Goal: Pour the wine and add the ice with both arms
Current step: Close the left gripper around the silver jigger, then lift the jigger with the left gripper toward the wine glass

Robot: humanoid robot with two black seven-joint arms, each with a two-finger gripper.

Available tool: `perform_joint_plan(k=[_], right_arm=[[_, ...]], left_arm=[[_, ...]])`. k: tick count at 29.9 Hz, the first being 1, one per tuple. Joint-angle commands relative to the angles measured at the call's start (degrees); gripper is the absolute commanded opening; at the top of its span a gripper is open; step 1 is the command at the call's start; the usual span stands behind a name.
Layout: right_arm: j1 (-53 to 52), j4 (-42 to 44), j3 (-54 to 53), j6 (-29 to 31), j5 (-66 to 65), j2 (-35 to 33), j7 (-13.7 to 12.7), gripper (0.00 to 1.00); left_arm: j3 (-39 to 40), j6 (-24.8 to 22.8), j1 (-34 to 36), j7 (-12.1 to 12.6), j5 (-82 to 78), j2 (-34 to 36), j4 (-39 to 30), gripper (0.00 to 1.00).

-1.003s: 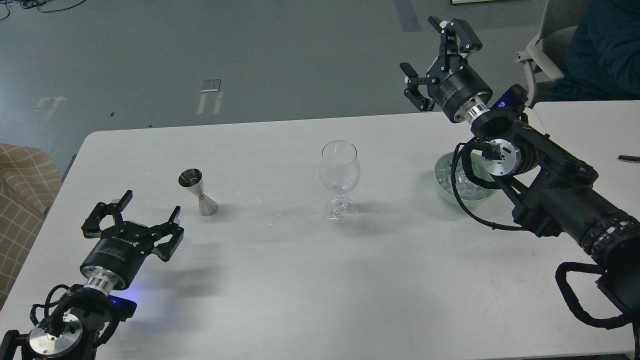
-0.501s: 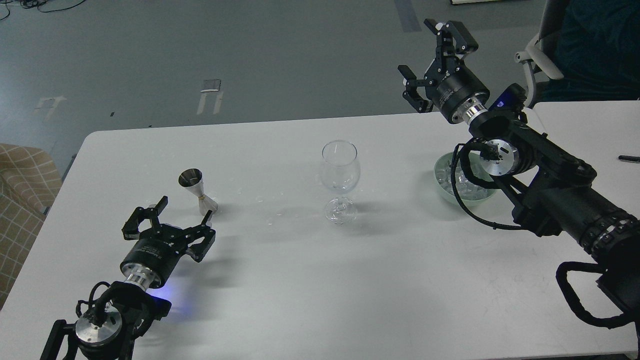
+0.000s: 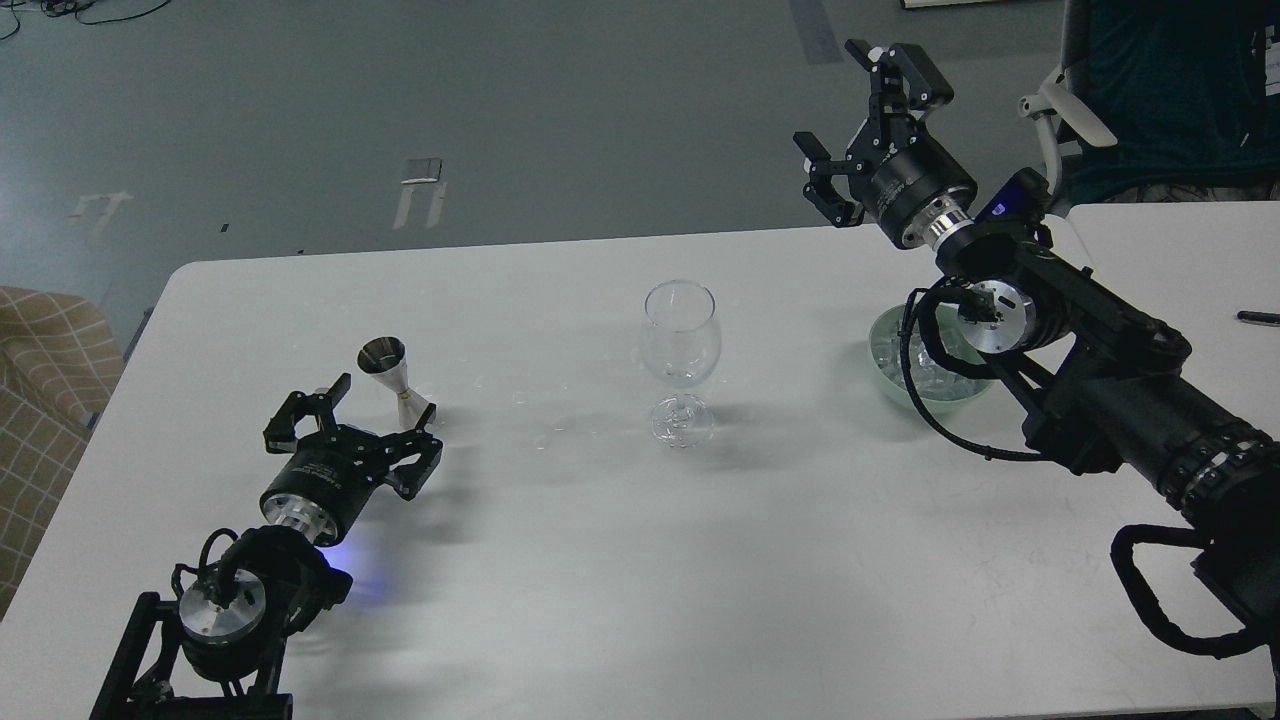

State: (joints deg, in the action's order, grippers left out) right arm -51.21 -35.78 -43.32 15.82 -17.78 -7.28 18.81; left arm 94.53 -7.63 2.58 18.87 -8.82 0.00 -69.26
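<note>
A clear, empty wine glass (image 3: 680, 345) stands upright at the middle of the white table (image 3: 620, 560). A small steel jigger (image 3: 395, 385) stands to its left. My left gripper (image 3: 375, 415) is open, low over the table, its fingers just short of the jigger. A pale green bowl (image 3: 890, 380) at the right holds clear ice cubes (image 3: 888, 352), partly hidden by my right arm. My right gripper (image 3: 862, 120) is open and empty, raised high beyond the table's far edge.
A black pen (image 3: 1257, 317) lies on a second white table at the far right. A chair (image 3: 1060, 110) and a seated person in dark clothes are behind it. A tan checked seat (image 3: 40, 400) stands left of the table.
My left gripper has moved forward and to the right, from the near-left table area up to the jigger. My right gripper has hardly moved.
</note>
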Motion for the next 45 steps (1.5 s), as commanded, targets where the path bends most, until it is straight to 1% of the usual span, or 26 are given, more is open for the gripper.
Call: perform_joint_plan(k=[1,6,11,16,18,25,26,27,28,30,31,32,36,38,42,44,45], right_arm=[[0.0,0.0,0.3,0.0,-0.4,0.1,0.0,1.0],[0.0,0.0,0.3,0.0,-0.4,0.0,0.0,1.0],[0.0,-0.1,0.3,0.0,-0.4,-0.1,0.0,1.0],[0.1,0.0,0.3,0.1,-1.1,-0.1,0.1,1.0],[0.1,-0.1,0.5,0.0,-1.6,0.0,0.1,1.0],[0.1,-0.1,0.6,0.0,-1.6,0.0,0.2,1.0],[0.1,-0.1,0.6,0.0,-1.6,0.0,0.2,1.0],[0.1,-0.1,0.6,0.0,-1.6,0.1,0.2,1.0],[0.1,0.0,0.6,0.0,-1.6,0.1,0.2,1.0],[0.2,0.0,0.6,0.0,-1.6,0.1,0.2,1.0],[0.2,0.0,0.6,0.0,-1.6,0.1,0.2,1.0],[0.3,0.0,0.6,0.0,-1.6,0.1,0.2,1.0],[0.5,0.0,0.6,0.0,-1.6,0.1,0.3,1.0],[0.5,-0.1,0.6,0.0,-1.6,0.1,0.3,1.0],[0.6,-0.1,0.6,0.1,-1.6,0.1,0.2,1.0],[0.6,-0.1,0.6,0.1,-1.6,0.1,0.3,1.0],[0.6,-0.2,0.6,0.0,-1.6,0.1,0.3,1.0]], left_arm=[[0.0,0.0,2.0,-0.2,-0.1,0.0,1.8,0.97],[-0.1,0.0,4.0,-0.3,-0.1,0.0,4.6,0.96],[-0.3,0.0,5.1,-0.3,-0.1,0.0,5.7,0.96],[-0.4,0.0,7.0,-1.1,-0.1,0.0,8.1,0.92],[-0.4,0.0,8.1,-1.1,-0.3,0.0,9.8,0.88],[-0.5,0.0,8.4,-1.2,-1.0,0.0,10.7,0.83],[-0.5,-0.1,8.4,-1.6,-1.0,0.0,11.0,0.77],[-0.5,-0.1,8.5,-2.6,-1.5,0.0,11.3,0.67],[-0.5,-0.1,8.5,-3.2,-1.6,0.0,11.4,0.63],[-0.8,-0.1,8.7,-4.5,-2.1,0.0,11.7,0.58],[-1.9,-0.1,8.8,-5.4,-2.2,0.0,11.8,0.52],[-2.9,-0.1,8.8,-5.9,-2.3,0.0,11.8,0.51],[-3.2,-1.0,8.8,-6.0,-2.6,0.0,11.8,0.45],[-3.3,-1.5,8.8,-6.0,-2.6,0.0,11.8,0.39],[-3.0,-2.0,8.7,-6.0,-2.5,0.0,11.7,0.35],[-2.7,-3.8,8.7,-6.0,-2.3,0.0,11.7,0.28],[-2.7,-4.9,8.7,-6.0,-2.3,0.0,11.7,0.22]])
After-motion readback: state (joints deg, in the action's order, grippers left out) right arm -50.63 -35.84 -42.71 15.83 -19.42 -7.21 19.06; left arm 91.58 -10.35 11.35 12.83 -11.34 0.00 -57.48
